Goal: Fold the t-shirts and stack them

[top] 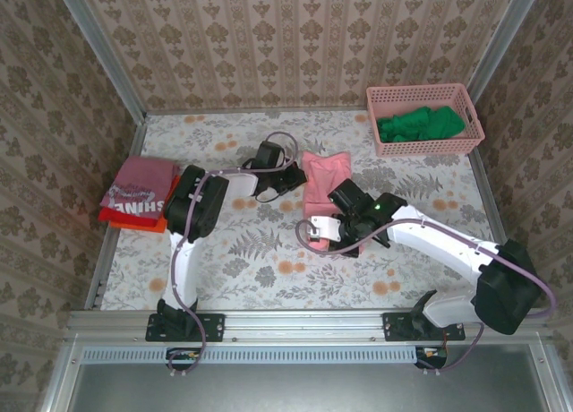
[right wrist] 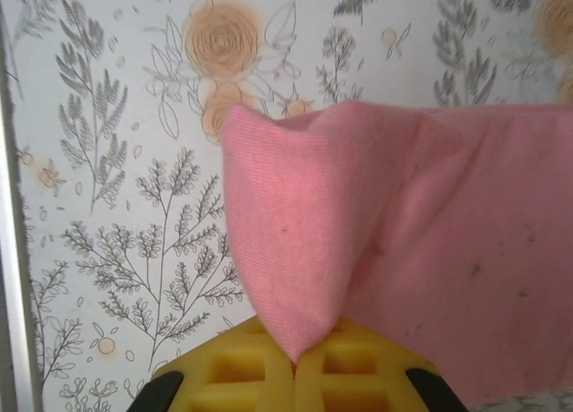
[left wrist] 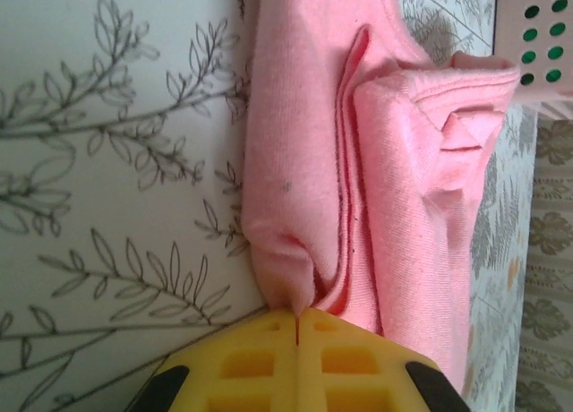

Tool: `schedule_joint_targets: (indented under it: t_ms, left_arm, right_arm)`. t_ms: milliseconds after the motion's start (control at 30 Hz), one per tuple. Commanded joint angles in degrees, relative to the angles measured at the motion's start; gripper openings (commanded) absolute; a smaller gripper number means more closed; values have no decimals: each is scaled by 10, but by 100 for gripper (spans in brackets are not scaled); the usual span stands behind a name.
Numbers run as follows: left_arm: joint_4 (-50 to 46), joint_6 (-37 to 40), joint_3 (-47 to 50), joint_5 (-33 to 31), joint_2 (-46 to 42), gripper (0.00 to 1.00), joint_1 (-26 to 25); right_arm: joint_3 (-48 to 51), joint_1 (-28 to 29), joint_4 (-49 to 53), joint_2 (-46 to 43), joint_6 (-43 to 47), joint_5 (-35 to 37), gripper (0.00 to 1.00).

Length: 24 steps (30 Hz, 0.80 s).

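We note that the salmon-pink t-shirt point(top: 324, 181) lies mid-desk as a narrow, partly folded strip. Its long axis runs from the near side of the desk point(top: 269, 269) toward the far wall, and it sits between the two arms. The left hand point(left wrist: 295, 327) has its yellow fingers point(left wrist: 242, 363) pressed together on a pinch of the strip's left long edge. In the left wrist view, the layered folds extend away from that hand toward the pink lattice basket point(top: 416, 93). The right hand point(right wrist: 295, 365) is clamped on the strip's near corner, which hangs as a point of cloth out of its closed fingers point(right wrist: 242, 363). Both hands therefore grip the same garment, the left at its side and the right at its near end. We judge that the coming move depends on this axis. A fold across it would carry the near end away from the arms and onto the far end, so the right hand is the one placed to lead. The finished stack sits well apart at the left edge of the desk, with the dusty-red t-shirt point(top: 141, 181) with white lettering on top of the orange-red t-shirt point(top: 130, 218). That stack is nearer the left arm, so we expect the later transfer to go leftward. The basket holds green cloth point(top: 421, 125) and stays outside the task.
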<state>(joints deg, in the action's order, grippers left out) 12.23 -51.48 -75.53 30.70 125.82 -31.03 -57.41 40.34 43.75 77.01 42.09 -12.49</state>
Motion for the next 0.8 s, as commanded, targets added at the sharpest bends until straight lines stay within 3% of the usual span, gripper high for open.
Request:
schedule_joint_targets:
  t_ms: [0, 367, 767]
  left_arm:
    - [-94, 18, 63, 49, 2, 0, -10]
    - [-107, 41, 127, 57, -24, 0, -16]
    - [-78, 27, 143, 57, 23, 0, -11]
  right_arm:
    - [-70, -15, 81, 21, 44, -38, 0]
    - [-290, -104, 179, 205, 154, -8, 0]
    - [-437, -157, 131, 342, 213, 4, 0]
